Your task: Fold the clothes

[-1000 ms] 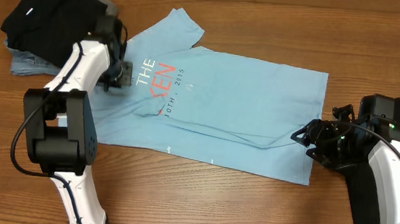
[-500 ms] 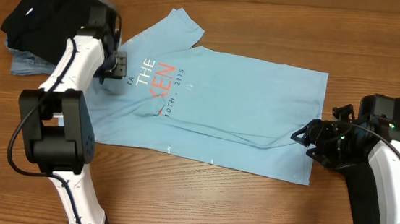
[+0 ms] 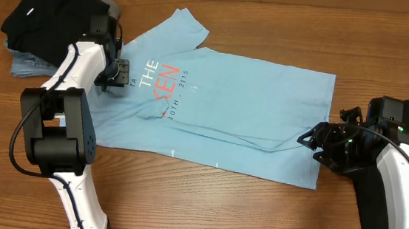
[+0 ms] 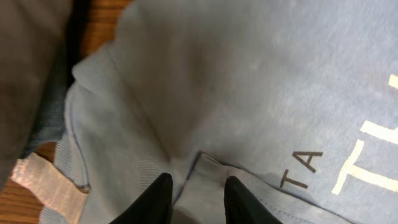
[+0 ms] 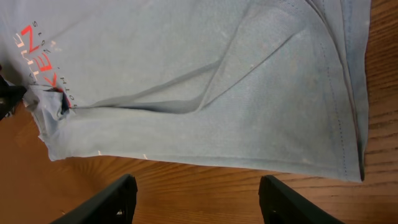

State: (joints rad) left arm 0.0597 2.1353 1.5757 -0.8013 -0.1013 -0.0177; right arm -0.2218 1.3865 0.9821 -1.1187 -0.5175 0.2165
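T-shirt [image 3: 242,110] under left end effector [image 4: 196,186]

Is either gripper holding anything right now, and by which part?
The left gripper is part open over a fold of the light blue T-shirt near its neck end, beside the lettering. The right gripper is open, holding nothing.

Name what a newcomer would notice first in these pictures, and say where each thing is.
A light blue T-shirt with white and coral lettering lies spread across the middle of the wooden table. The left claw is part open over a fold beside the lettering, while the right claw hangs open beside the hem. A black garment sits bunched at the far left corner.
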